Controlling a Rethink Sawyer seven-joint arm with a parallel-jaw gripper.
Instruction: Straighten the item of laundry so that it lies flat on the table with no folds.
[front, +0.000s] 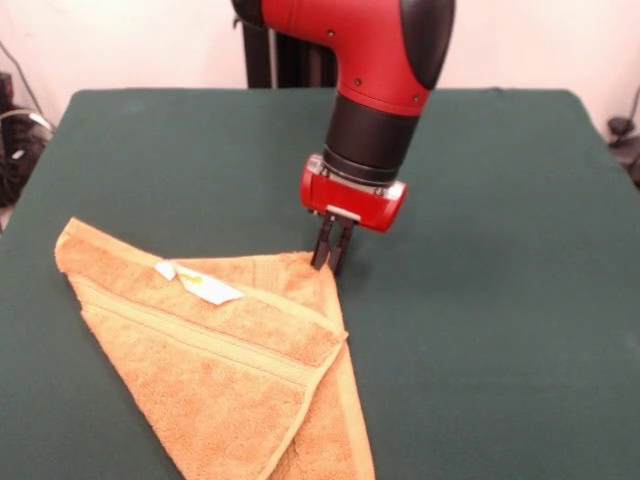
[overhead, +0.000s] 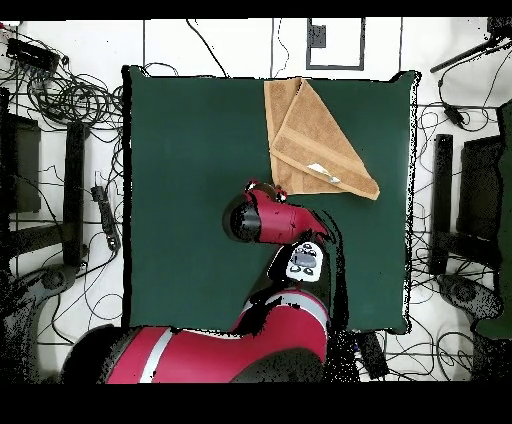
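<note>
Folded towel corner pinched by the closed claw tips

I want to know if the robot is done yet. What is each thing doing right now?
towel: folded over into a triangle, not flat, white tag showing on top
gripper: shut on the towel's corner, down at the table
table: covered in dark green cloth, towel lying near one edge

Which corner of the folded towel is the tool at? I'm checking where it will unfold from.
The far corner of the orange-tan terry towel, at the tool; the white tag lies toward another corner.
</note>
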